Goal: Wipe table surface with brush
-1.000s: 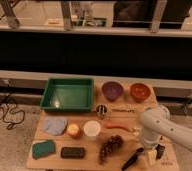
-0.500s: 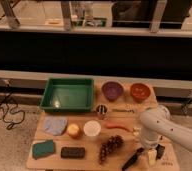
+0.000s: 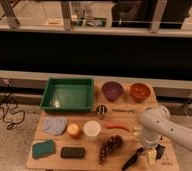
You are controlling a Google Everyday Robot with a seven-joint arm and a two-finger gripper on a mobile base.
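While the tool (image 3: pixel 153 152) hangs low over the bench's (image 3: pixel 89 159) front right corner, the brush (image 3: pixel 133 158) lies flat just to its left.
The slim black brush rests slanted on the tan wood, near the dark grape bunch (image 3: pixel 110 146) and apart from it. The tool's tips are apart. The green tray (image 3: pixel 68 94) sits at the back left.

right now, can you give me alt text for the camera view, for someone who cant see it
A white robot arm reaches over the near right corner of a tan table surface, its hand low beside a slim black brush. Also on the table are a green tray, purple bowl, orange bowl, dark grapes and a green sponge.
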